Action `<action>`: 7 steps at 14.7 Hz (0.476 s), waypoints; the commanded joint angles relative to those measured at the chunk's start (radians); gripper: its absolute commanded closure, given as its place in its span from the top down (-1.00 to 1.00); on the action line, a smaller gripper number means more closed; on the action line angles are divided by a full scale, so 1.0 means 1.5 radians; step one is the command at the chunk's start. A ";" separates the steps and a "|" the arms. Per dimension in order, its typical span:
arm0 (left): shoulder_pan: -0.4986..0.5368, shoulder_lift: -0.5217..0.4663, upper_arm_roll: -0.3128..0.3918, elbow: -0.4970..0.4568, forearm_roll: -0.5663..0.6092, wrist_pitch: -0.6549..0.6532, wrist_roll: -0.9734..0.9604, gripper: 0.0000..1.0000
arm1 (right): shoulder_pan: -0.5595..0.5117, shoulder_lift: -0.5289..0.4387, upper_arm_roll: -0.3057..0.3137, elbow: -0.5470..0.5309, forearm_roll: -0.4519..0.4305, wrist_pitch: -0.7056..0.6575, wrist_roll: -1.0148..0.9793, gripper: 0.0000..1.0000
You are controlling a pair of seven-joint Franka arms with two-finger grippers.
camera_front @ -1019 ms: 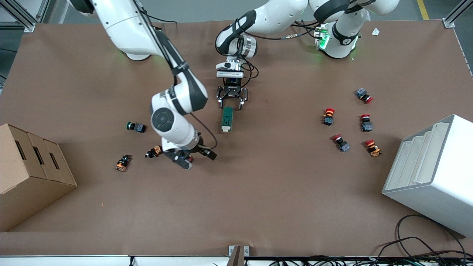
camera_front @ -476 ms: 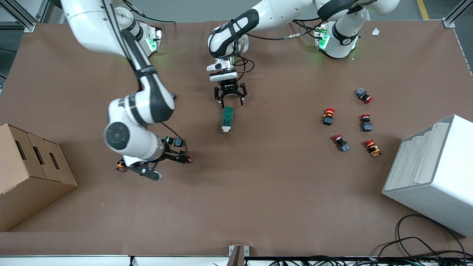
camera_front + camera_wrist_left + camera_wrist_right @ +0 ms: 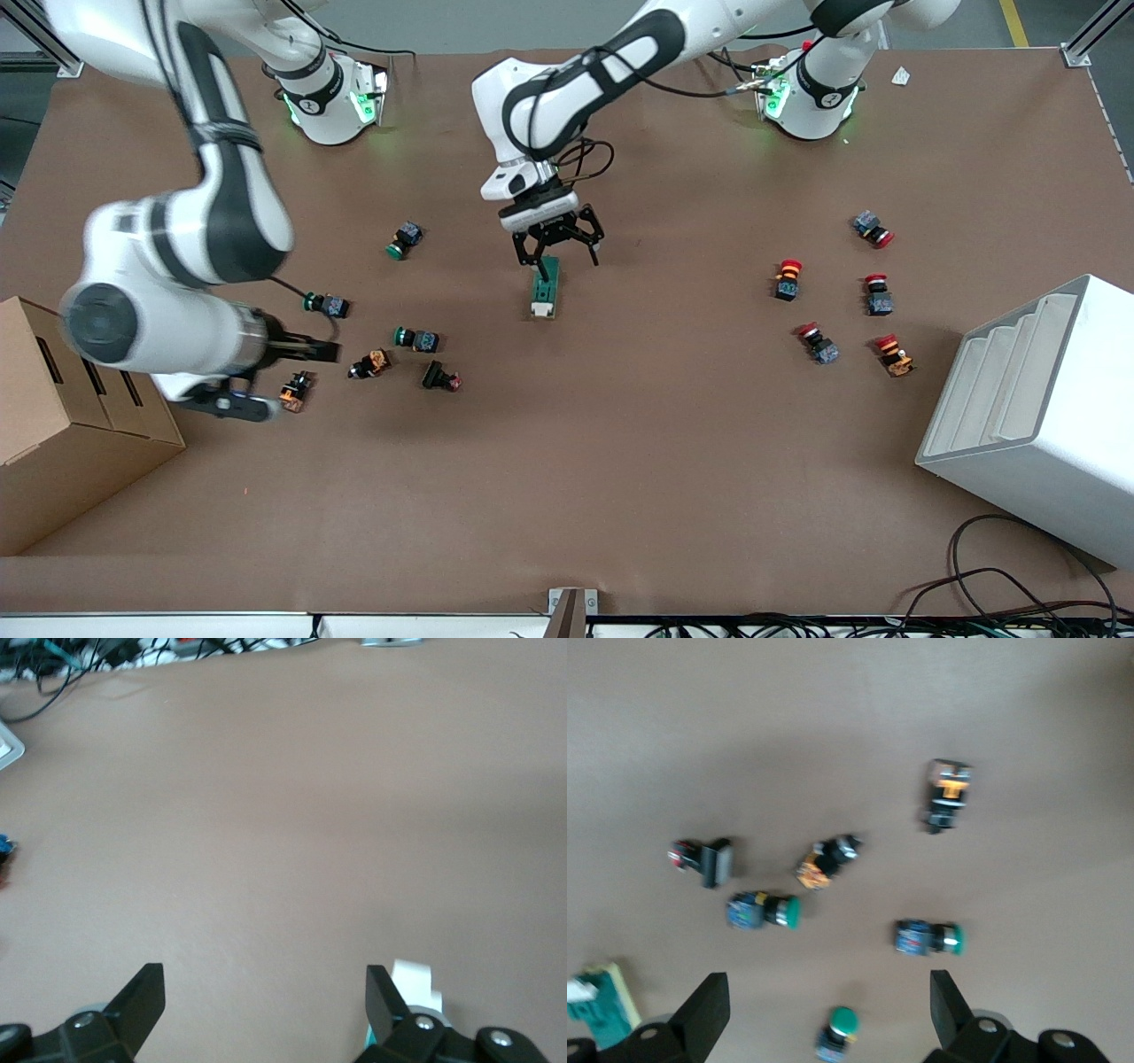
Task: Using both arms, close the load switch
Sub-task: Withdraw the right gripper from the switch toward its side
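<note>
The load switch [image 3: 543, 288] is a dark-green block with a white end, lying mid-table with the white end toward the front camera. My left gripper [image 3: 556, 251] hangs open over its green end. In the left wrist view only the white tip of the load switch [image 3: 413, 980] shows, beside one finger [image 3: 381, 997], and the left gripper [image 3: 264, 994] has bare table between its fingers. My right gripper [image 3: 321, 353] is open and high over the push buttons near the cardboard box. The right wrist view shows the right gripper [image 3: 828, 1003] holding nothing, with the load switch [image 3: 601, 1012] at the edge.
Several green and orange push buttons [image 3: 416, 339] lie scattered toward the right arm's end, and several red ones [image 3: 788, 278] toward the left arm's end. A cardboard box [image 3: 71, 425] and a white rack [image 3: 1036, 416] stand at the two ends of the table.
The right arm swung away from beside the load switch toward the cardboard box, uncovering the buttons. The left gripper rose over the switch's green end, still open.
</note>
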 commanded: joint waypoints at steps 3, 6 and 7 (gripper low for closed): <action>0.108 -0.048 -0.010 0.102 -0.195 -0.009 0.139 1.00 | -0.083 -0.069 0.013 0.000 -0.051 -0.089 -0.138 1.00; 0.184 -0.092 -0.013 0.102 -0.299 -0.009 0.186 1.00 | -0.123 -0.073 0.013 0.042 -0.058 -0.148 -0.185 1.00; 0.208 -0.106 -0.014 0.102 -0.335 -0.010 0.221 1.00 | -0.128 -0.073 0.013 0.055 -0.071 -0.161 -0.196 1.00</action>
